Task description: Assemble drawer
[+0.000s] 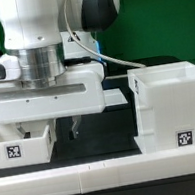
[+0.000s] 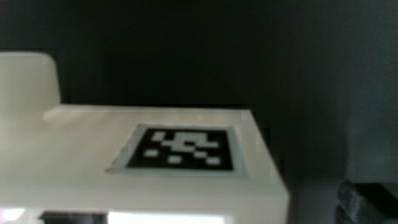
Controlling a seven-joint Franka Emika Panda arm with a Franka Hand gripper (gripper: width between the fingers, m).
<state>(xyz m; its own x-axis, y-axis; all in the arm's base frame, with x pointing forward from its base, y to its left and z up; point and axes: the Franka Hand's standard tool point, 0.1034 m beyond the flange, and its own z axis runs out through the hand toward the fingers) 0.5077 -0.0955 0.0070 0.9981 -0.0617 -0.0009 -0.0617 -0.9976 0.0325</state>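
Observation:
A small white drawer box (image 1: 17, 148) with a black marker tag on its front stands at the exterior view's left. A larger white open box (image 1: 167, 105) with a tag low on its front stands at the right. My gripper (image 1: 52, 133) hangs low over the small box, its fingers (image 1: 75, 127) reaching down beside the box's right side. The jaws look spread, with nothing held between them. The wrist view shows a white panel with a marker tag (image 2: 183, 148) close below, a white upright wall (image 2: 22, 85) beside it, and a dark finger (image 2: 365, 203) at the edge.
A low white rail (image 1: 107, 171) runs along the table's front edge. The table top (image 1: 102, 143) is black between the two boxes. A green backdrop stands behind. The arm's white body hides the middle of the scene.

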